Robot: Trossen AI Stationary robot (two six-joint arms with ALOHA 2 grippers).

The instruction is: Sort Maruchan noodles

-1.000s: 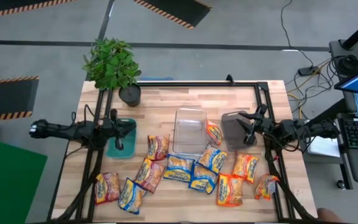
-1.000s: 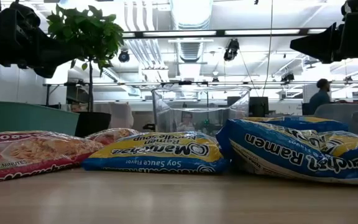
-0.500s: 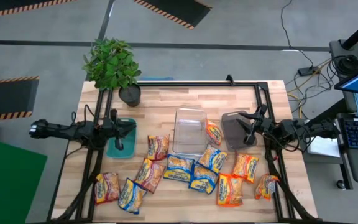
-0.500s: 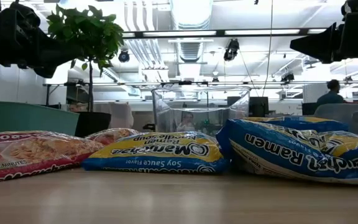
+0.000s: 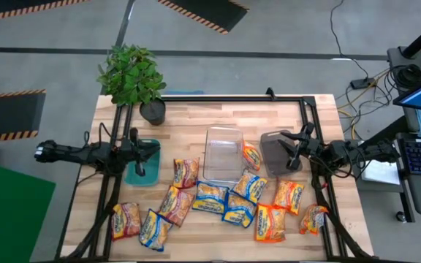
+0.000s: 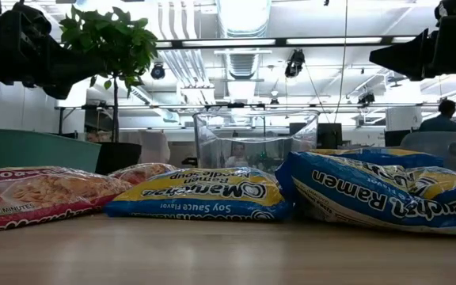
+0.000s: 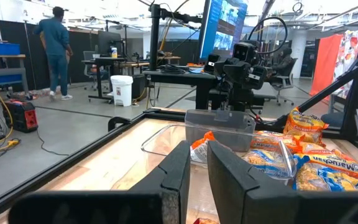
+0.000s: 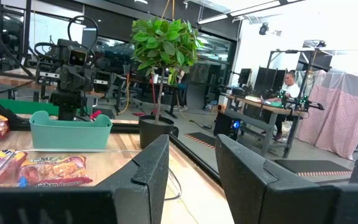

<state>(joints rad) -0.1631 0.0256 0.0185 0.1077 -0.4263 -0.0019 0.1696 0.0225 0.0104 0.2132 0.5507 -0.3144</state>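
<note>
About a dozen Maruchan noodle packets lie flat on the near half of the wooden table, from a maroon-edged one (image 5: 126, 220) at the near left to an orange one (image 5: 313, 218) at the near right. One packet (image 5: 251, 155) lies between the clear bin and the grey bin. My left gripper (image 5: 139, 155) hovers over the teal bin (image 5: 143, 162), empty, with a narrow gap between its fingers (image 7: 197, 168). My right gripper (image 5: 291, 153) hovers over the grey bin (image 5: 272, 155), open and empty (image 8: 191, 168). In the low view a blue-edged packet (image 6: 196, 195) lies closest.
A clear bin (image 5: 223, 153) stands mid-table between the teal and grey bins. A potted plant (image 5: 134, 77) stands at the far left corner. A black frame (image 5: 232, 98) runs along the table's far and side edges. People stand in the room beyond.
</note>
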